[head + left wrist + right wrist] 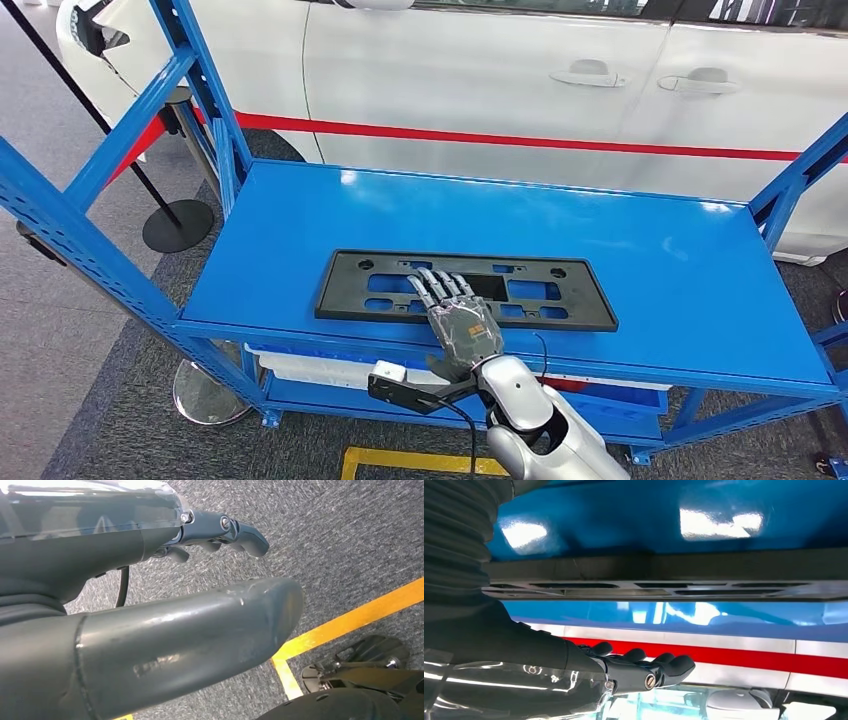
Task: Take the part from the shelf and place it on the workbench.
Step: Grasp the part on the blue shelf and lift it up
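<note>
A flat black plastic part (560,295) with several cut-outs lies lengthwise near the front edge of the blue shelf top (500,215). My right hand (455,315) reaches in from below over the part's middle, fingers stretched forward and holding nothing. In the right wrist view the part (664,577) shows edge-on against the blue surface, and the right hand (574,670) has its dark fingers (664,667) extended, apart from the part's rim. Whether the palm touches the part I cannot tell. My left hand (175,605) hangs over grey carpet, fingers loose, holding nothing.
A white car (480,70) behind a red barrier belt stands close behind the shelf. Blue uprights (215,90) frame both ends. A black stanchion base (178,225) sits on the floor at left. A lower shelf level (330,365) and a yellow floor line (420,462) lie below.
</note>
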Tool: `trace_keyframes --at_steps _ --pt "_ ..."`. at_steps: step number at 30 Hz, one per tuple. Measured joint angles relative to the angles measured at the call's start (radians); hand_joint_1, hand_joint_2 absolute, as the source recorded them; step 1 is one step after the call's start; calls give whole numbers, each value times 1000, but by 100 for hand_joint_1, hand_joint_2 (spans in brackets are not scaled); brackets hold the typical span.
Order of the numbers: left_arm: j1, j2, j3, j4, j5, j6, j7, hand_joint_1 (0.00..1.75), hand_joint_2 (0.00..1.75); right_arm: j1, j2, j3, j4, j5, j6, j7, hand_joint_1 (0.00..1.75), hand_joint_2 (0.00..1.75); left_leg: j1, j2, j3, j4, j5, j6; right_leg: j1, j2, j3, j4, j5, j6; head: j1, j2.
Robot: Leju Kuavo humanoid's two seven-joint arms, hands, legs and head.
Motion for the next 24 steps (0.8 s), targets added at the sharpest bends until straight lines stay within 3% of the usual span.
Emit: trace_keyframes --at_steps 12,24 --pt "-1 1 0 0 0 21 12 0 0 -4 8 -2 8 12 -11 -12 0 175 0 0 0 0 0 0 0 0 0 0 0 0 0 0" --pt "-28 35 0 91 0 89 15 0 0 -121 45 28 25 41 45 -11 0 175 0 0 0 0 1 -1 0 0 0 1 0 0 0 0"
